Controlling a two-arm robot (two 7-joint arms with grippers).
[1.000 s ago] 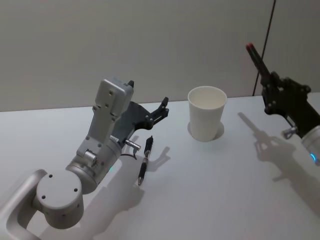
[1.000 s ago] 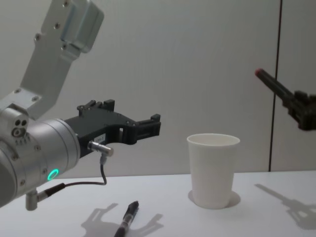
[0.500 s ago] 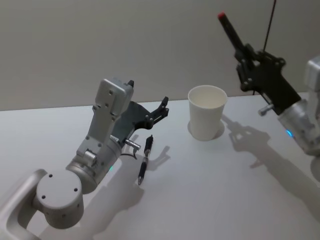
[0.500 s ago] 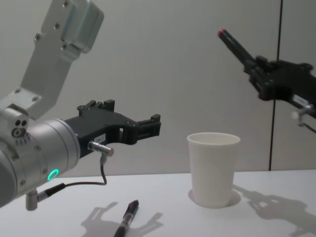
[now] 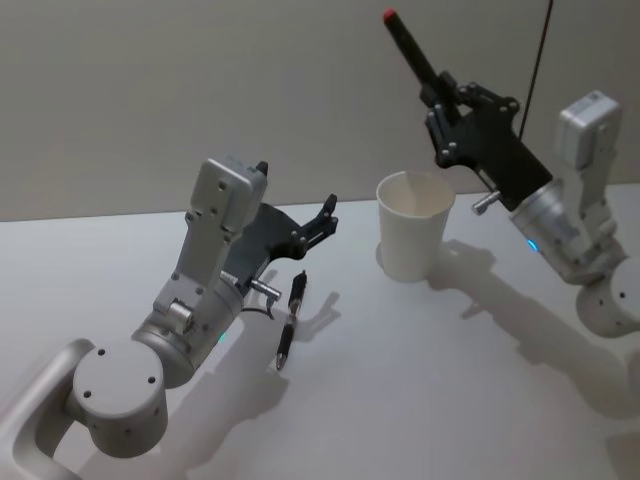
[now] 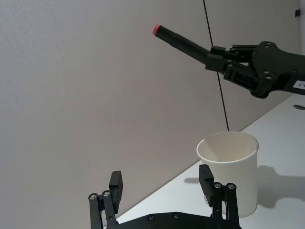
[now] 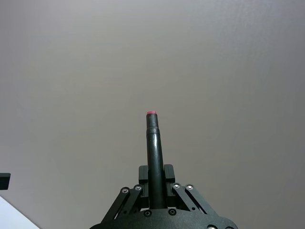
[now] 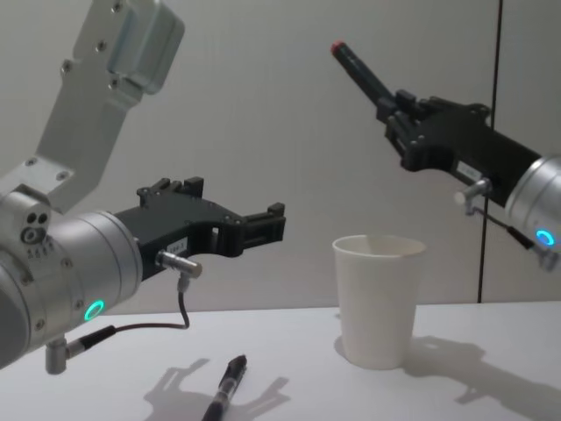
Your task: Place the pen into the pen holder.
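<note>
My right gripper [image 5: 447, 92] is shut on a black pen [image 5: 412, 52] with a red end, held in the air just above and behind the pen holder [image 5: 412, 230]. The pen's red end points up and away toward my left. The pen holder is a white paper cup standing upright on the table; in the chest view the right gripper [image 8: 399, 103] and the pen [image 8: 359, 70] hang above the cup [image 8: 377, 298]. My left gripper [image 5: 318, 222] hovers open to the left of the cup. A second black pen [image 5: 290, 318] lies flat on the table below it.
The white table [image 5: 450, 390] stretches out in front of the cup and to its right. A plain grey wall [image 5: 150, 90] stands behind it. The left arm's silver links [image 5: 205, 270] fill the near left.
The right arm has swung up and to the left with the red-ended pen, from the cup's right side to above its rim. The left arm and the pen on the table have not moved.
</note>
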